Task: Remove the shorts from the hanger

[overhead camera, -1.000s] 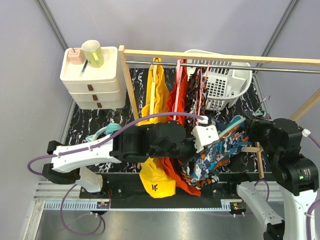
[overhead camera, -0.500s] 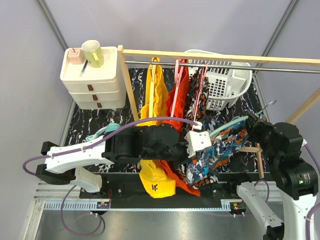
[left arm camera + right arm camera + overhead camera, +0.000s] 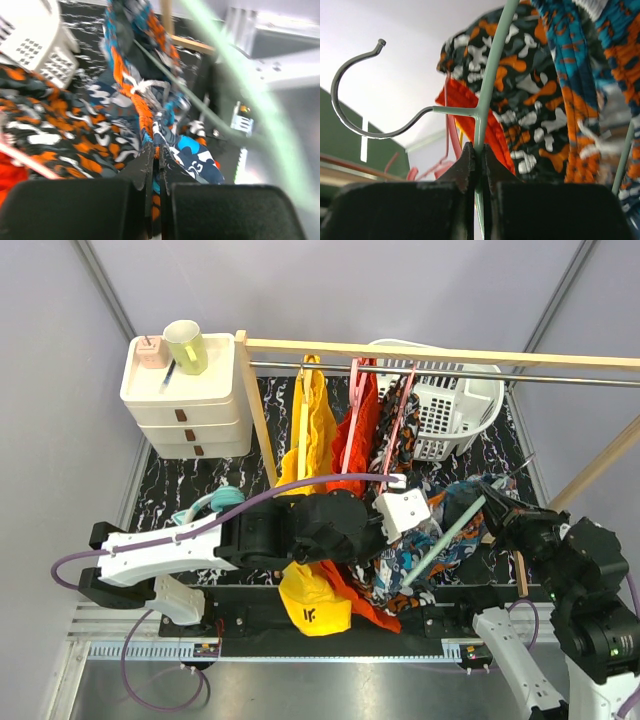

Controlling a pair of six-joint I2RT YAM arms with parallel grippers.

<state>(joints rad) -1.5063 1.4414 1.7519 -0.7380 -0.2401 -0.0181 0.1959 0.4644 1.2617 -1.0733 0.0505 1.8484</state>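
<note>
The blue/teal and orange shorts [image 3: 455, 525] hang on a pale green hanger [image 3: 445, 535] taken off the rail, between my two arms. My left gripper [image 3: 157, 150] is shut on the waistband of these shorts [image 3: 192, 155]. My right gripper [image 3: 479, 150] is shut on the green hanger's bar [image 3: 490, 75] just below its metal hook [image 3: 355, 85]. The dark grey shorts with orange and white blotches [image 3: 395, 430] hang on a pink hanger [image 3: 400, 420] on the rail; they also show in the left wrist view [image 3: 55, 130] and the right wrist view [image 3: 520, 100].
Plain yellow shorts [image 3: 312, 440] and orange-red shorts [image 3: 358, 430] hang on the metal rail [image 3: 450, 372] in a wooden frame. A white laundry basket [image 3: 450, 405] stands behind. White drawers [image 3: 185, 405] with a green mug [image 3: 186, 345] sit at the back left.
My right gripper has pulled the green hanger nearer, tilting it steeply. My left gripper has kept hold of the shorts and shifted slightly left. The shorts have bunched along the hanger.
</note>
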